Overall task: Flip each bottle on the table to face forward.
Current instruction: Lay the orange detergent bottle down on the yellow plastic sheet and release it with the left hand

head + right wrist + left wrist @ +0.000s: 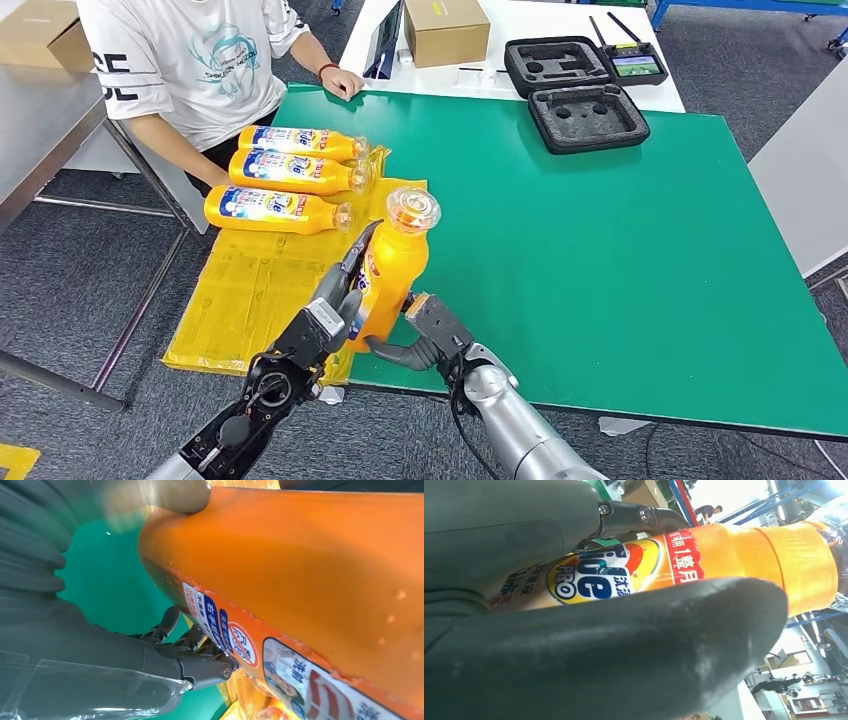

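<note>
Both hands — left hand [335, 300] and right hand [425, 335] — grip upright bottle [392, 275], lower centre | rotate slowly, keeping grip firm.

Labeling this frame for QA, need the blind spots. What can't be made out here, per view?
- Head view: base of the held orange bottle, hidden by the left hand and right hand.
- Head view: small label print on the three lying bottles, too small.
- Left wrist view: the bottle's lower body, covered by the thumb.
- Right wrist view: bottle label, cut off by the picture's edge.
- Head view: the person, cut off by the edge.
</note>
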### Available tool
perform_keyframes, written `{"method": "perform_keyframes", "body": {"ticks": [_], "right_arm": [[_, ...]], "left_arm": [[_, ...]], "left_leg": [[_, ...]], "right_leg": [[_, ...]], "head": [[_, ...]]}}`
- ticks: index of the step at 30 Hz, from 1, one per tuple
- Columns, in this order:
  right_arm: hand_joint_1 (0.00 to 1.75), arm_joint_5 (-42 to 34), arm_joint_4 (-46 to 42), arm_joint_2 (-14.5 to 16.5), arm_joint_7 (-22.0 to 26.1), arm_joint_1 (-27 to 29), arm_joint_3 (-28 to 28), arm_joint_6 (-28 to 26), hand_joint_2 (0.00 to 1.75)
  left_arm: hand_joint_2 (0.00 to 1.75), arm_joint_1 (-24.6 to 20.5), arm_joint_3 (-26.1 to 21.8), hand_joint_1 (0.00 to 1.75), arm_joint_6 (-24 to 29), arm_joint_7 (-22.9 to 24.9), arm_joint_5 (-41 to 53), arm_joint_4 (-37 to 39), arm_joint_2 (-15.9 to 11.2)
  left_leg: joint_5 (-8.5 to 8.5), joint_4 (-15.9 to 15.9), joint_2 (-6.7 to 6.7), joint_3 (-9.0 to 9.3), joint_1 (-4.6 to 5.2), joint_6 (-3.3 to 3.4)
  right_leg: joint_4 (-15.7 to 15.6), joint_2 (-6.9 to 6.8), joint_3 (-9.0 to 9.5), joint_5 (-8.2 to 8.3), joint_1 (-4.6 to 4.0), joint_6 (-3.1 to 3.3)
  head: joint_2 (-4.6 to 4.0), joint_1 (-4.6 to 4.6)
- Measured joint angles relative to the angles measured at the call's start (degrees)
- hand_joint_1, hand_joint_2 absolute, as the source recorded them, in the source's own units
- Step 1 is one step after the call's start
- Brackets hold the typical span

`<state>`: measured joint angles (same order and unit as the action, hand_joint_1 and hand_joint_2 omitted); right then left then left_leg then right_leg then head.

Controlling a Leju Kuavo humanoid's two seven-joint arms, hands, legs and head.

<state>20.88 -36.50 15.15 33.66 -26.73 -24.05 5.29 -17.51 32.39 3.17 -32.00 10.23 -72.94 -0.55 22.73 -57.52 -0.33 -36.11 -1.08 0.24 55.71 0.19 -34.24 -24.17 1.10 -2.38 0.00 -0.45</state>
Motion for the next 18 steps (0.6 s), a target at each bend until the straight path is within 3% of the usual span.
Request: {"method": "perform_keyframes", "body": {"ticks": [10,18], "right_arm": [[1.75,0.6,0.1,0.1,-1.2,-0.3,-0.5,0.1,1.75],[1.75,1.9,2.3,0.6,-3.5,-1.6,-2.6,0.0,1.75]], "left_arm": [[0.0,-0.4,0.1,0.0,1.3,1.1,2.4,0.4,0.0],[0.0,-2.9,0.3,0.0,1.5,3.8,3.1,5.3,0.2]], "left_leg": [[0.0,0.0,0.0,0.0,0.0,0.0],[-0.01,0.0,0.0,0.0,0.0,0.0]], "right_leg": [[0.0,0.0,0.0,0.0,-0.01,0.0],[0.0,0.0,0.0,0.0,0.0,0.0]], "head": [[0.0,0.0],[0.0,0.0]]}}
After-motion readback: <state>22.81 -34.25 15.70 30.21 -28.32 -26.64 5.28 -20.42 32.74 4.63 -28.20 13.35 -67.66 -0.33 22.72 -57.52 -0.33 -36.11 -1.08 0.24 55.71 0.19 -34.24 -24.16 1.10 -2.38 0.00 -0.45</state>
